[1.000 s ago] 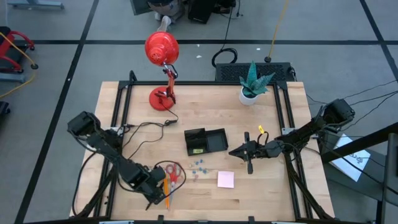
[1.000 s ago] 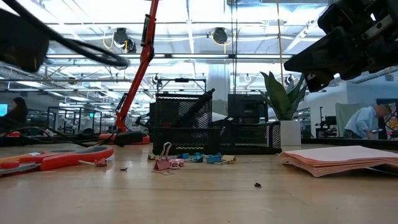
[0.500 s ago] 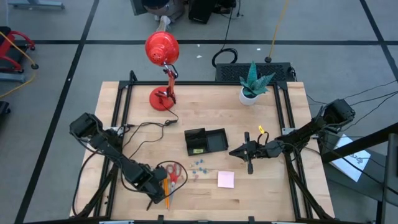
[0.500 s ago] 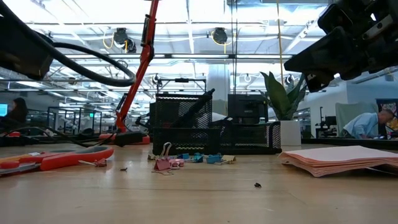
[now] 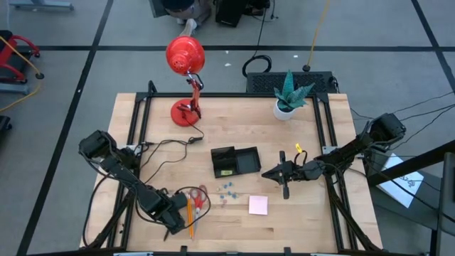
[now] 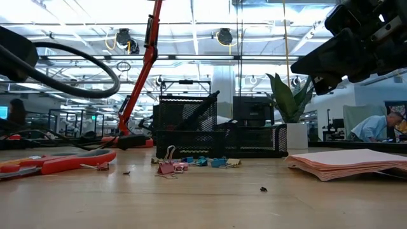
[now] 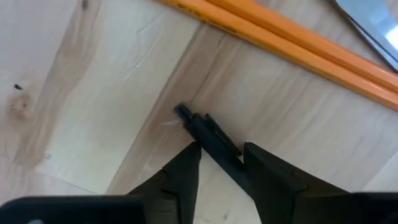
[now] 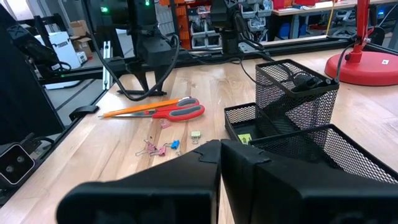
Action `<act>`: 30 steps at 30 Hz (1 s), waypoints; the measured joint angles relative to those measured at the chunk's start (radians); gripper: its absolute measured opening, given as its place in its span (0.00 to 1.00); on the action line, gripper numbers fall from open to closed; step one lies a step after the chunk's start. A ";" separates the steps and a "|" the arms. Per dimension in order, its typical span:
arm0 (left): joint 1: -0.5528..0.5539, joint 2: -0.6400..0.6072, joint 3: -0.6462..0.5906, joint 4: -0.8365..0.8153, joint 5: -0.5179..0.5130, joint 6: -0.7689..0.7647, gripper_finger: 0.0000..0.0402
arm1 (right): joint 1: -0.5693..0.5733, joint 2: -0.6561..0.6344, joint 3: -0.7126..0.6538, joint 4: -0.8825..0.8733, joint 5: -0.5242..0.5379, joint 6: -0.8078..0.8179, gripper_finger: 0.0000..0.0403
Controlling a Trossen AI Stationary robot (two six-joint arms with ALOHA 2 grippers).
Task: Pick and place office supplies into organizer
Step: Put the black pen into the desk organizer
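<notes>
Left pincer [image 7: 221,155] closing around black pen [image 7: 208,134] (no readable writing), right pincer [image 8: 219,149] pressed together

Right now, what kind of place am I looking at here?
Probably a robotics lab or workshop: a wooden table flanked by two dark robot arms, rows of metal racks and ceiling lights behind it, and a person at a workstation in the background.

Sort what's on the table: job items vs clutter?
Job: black pen between the left gripper fingers, orange pencils, scissors, small clips, pink sticky-note pad, yellow piece, mesh organizer.
Clutter: red desk lamp, potted plant, loose cable. Right gripper waits beside the organizer.
</notes>
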State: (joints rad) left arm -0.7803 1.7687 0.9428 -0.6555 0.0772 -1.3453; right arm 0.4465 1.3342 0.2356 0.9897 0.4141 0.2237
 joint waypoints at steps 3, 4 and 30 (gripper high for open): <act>0.000 0.000 0.000 -0.020 -0.003 0.030 0.26 | 0.000 0.000 0.000 0.000 0.000 0.000 0.01; 0.000 0.000 0.000 -0.027 -0.006 0.038 0.23 | 0.000 0.000 0.000 0.000 0.000 0.000 0.01; 0.024 -0.147 0.074 0.038 -0.387 0.481 0.06 | 0.000 0.000 0.000 0.002 0.003 0.000 0.01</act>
State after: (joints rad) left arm -0.7559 1.6218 1.0166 -0.6172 -0.3097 -0.8648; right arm 0.4465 1.3342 0.2356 0.9920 0.4175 0.2237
